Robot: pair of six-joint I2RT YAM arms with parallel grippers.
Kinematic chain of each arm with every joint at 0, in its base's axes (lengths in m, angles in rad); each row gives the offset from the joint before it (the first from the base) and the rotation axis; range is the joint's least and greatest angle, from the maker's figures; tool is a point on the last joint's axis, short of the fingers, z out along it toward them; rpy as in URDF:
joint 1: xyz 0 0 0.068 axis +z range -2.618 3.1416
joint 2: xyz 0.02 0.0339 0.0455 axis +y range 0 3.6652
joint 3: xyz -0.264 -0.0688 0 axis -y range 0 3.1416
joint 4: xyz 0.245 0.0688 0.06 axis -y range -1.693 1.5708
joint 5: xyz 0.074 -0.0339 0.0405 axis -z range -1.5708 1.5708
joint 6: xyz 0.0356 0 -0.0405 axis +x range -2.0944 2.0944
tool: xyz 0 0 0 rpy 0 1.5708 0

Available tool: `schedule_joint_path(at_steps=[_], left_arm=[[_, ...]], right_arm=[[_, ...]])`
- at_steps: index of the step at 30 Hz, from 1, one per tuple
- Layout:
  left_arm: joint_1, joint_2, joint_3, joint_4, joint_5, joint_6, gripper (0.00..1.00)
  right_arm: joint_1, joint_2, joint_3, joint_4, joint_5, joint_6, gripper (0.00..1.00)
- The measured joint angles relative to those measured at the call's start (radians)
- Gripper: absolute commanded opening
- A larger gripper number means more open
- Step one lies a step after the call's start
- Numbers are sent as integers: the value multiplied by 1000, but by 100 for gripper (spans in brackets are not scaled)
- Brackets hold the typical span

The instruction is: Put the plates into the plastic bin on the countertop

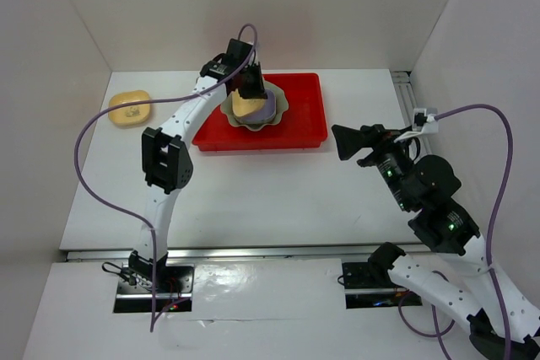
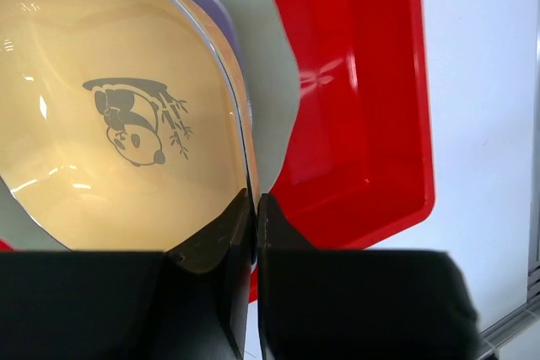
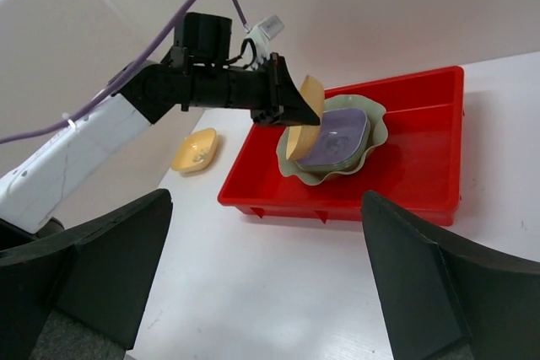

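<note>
Red bin [image 1: 304, 131]: held green plate [image 3: 377, 124], lavender dish [image 3: 339, 137] nested.
Tan dish [image 2: 118, 124]: tilted above them, probably to slide in.
Left fingers [image 2: 211, 246]: clamped on its rim.
Right fingers [image 3: 93, 267]: apart, empty, beside bin.

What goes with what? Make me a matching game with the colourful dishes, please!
Things:
1. tan dish
2. yellow dish
3. lavender dish
4. pale green dish

Places:
A. alone on the white countertop, outside the bin
B. tilted, pinched at its rim by the left gripper
C. sitting in the red bin
D. nested inside the pale green dish

Pairs: 1-B, 2-A, 3-D, 4-C
</note>
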Motion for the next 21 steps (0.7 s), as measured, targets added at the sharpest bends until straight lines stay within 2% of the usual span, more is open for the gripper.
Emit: schedule_joint_path(at_steps=[11,14,15,16,19,20,21], left_arm=[[-11,29,14,90,39,4,0],[-11,46,14,90,37,4,7],[-11,50,14,90,35,4,13],[-11,54,14,89,29,4,33],[-11,56,15,82,10,18,57],[-12,55,16,83,6,26,69],[-13,53,16,83,-3,28,90]], right_arm=[[0,36,0,-3,11,-8,100],[0,35,0,-3,14,-11,100],[0,36,0,-3,15,-12,100],[0,37,0,-3,16,-12,100],[0,41,0,-3,17,-12,100],[0,43,0,-3,17,-12,100],[0,45,0,-3,16,-12,100]])
